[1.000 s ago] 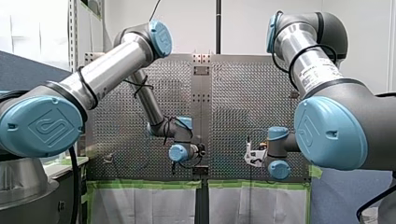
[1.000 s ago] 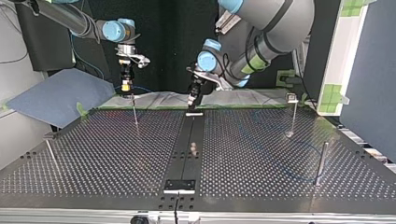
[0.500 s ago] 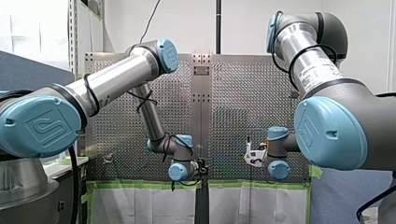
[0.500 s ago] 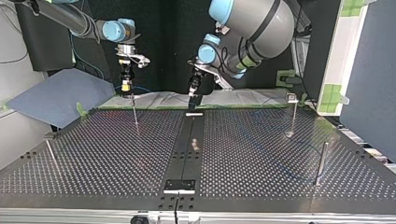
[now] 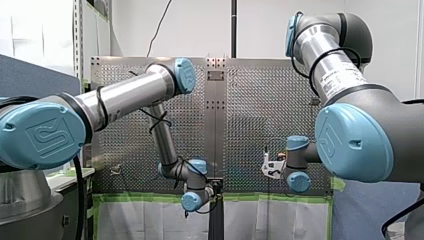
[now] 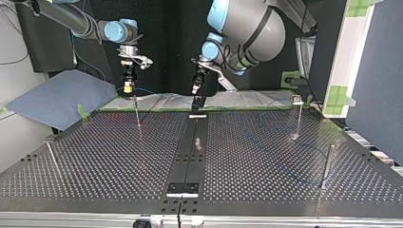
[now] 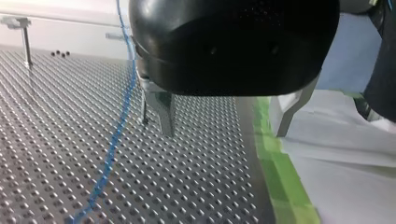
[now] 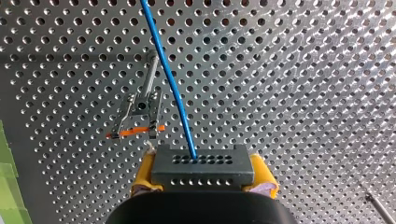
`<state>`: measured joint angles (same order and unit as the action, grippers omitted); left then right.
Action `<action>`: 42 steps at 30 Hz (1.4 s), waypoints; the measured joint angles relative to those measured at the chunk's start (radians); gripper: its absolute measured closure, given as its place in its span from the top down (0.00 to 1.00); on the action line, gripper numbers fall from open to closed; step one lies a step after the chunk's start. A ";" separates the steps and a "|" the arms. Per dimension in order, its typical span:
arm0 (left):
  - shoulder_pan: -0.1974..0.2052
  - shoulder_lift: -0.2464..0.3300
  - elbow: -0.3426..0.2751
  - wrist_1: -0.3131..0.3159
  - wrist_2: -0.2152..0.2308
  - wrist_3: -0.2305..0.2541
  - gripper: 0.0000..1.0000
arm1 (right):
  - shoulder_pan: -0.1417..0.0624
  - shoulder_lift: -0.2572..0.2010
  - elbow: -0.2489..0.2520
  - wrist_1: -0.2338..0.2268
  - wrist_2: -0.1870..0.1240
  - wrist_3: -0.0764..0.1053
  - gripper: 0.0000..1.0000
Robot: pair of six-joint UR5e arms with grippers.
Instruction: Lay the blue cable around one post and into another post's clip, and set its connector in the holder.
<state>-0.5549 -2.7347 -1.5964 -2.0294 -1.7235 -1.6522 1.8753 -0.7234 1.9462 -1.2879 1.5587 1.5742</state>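
Observation:
My right gripper (image 8: pixel 201 184) has its yellow pads shut on a dark grey connector (image 8: pixel 201 164). The blue cable (image 8: pixel 168 79) runs out of the connector, ahead over the perforated plate. Just beyond it stands a post with a metal clip (image 8: pixel 140 109) and an orange band. In the top view my right gripper (image 6: pixel 127 87) hangs above a thin post (image 6: pixel 137 114) at the left. My left gripper (image 7: pixel 224 133) is open with nothing between its metal fingers (image 7: pixel 161 109), above the plate's taped edge. The cable (image 7: pixel 119 123) lies on the plate beside it. In the top view my left gripper (image 6: pixel 196 89) hangs over the centre strip's far end.
More posts stand at the top view's right (image 6: pixel 298 116), (image 6: pixel 326 166) and at its left (image 6: pixel 52 156). A small pale bracket (image 6: pixel 197 115) and a black plate (image 6: pixel 182 188) sit on the centre strip. Green tape (image 7: pixel 275 172) and white sheeting line the table's edge.
My left arm has drawn back toward the taped edge, and its gripper has moved back toward the centre strip's far end in the top view. My right arm has held still with the connector.

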 joint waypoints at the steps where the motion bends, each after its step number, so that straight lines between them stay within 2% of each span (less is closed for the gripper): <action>1: 0.001 -0.006 0.003 0.001 -0.005 0.001 1.00 | 0.000 0.000 0.000 0.000 0.000 0.000 0.05; 7: 0.007 -0.008 0.018 0.000 -0.018 0.005 1.00 | 0.000 0.000 0.000 0.001 0.000 0.000 0.05; 19: 0.006 0.058 0.020 -0.037 -0.020 0.021 1.00 | 0.000 0.000 0.000 0.002 0.000 0.000 0.05; 29: 0.007 0.060 0.025 0.006 -0.032 0.027 1.00 | 0.000 0.000 0.000 0.003 0.000 0.000 0.05; 34: 0.002 0.058 0.052 0.001 -0.036 0.029 1.00 | 0.000 0.000 0.000 0.004 0.000 0.000 0.05; 42: -0.003 0.024 0.122 -0.063 -0.048 0.029 1.00 | 0.000 0.000 0.000 0.004 0.000 0.000 0.05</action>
<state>-0.5578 -2.7110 -1.4747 -2.0920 -1.7719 -1.6228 1.8754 -0.7234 1.9462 -1.2841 1.5587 1.5741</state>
